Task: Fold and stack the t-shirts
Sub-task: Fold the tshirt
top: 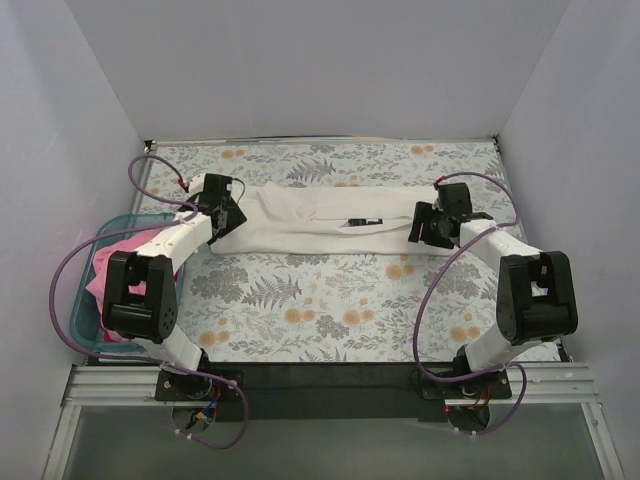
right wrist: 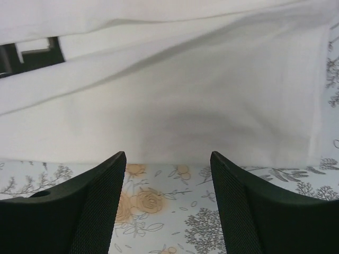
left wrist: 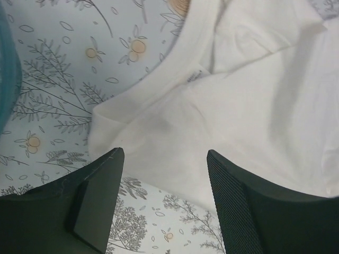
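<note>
Jaws of the left gripper [left wrist: 165, 153] and right gripper [right wrist: 168, 156] are standing open, empty, at either end of the white t-shirt [top: 320, 225], which is lying folded long across the far half of the tabletop [top: 330, 300]; the pink t-shirt [top: 105, 265] is sitting in the basket [top: 78, 300] at the left edge.

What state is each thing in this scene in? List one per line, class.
white t-shirt, folded into a long strip, lying flat
teal basket, holding the pink t-shirt
pink t-shirt, crumpled, unfolded
left gripper, open over the white t-shirt's collar end
right gripper, open at its other end
</note>
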You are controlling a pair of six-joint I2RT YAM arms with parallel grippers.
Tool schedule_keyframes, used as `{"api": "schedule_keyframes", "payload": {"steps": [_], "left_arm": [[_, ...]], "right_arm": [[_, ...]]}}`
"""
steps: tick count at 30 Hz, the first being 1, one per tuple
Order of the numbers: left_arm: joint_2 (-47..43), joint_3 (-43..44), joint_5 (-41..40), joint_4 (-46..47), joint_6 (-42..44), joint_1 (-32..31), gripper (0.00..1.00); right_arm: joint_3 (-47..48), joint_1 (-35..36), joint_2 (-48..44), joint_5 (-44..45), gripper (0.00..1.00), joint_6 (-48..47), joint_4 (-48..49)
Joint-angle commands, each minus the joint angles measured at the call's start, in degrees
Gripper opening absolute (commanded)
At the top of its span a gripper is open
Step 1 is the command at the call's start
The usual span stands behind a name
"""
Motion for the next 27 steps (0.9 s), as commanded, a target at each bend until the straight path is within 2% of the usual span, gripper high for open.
{"api": "schedule_keyframes", "payload": {"steps": [1, 7, 14, 27], "left_arm": [[-3.62, 1.0, -3.09, -2.03, 2.41, -3.22, 0.6], [-5.47, -4.97, -3.98, 0.07, 3.64, -4.72, 0.6], [-4.07, -6.83, -3.54, 3.68, 4.96, -4.72, 0.6], [-3.27, -6.21, -1.26, 3.86, 5.23, -4.72, 0.6]], "right_arm": [[4.19, 3.01, -1.39, 0.52, 0.6, 0.21, 0.31], [9.73, 10.04, 4.32, -1.94, 0.57, 1.52, 0.67], [14.65, 15.49, 10.83, -3.26, 0.54, 3.46, 1.37], [21.77, 16.81, 20.06, -2.21, 0.52, 3.82, 1.72]]}}
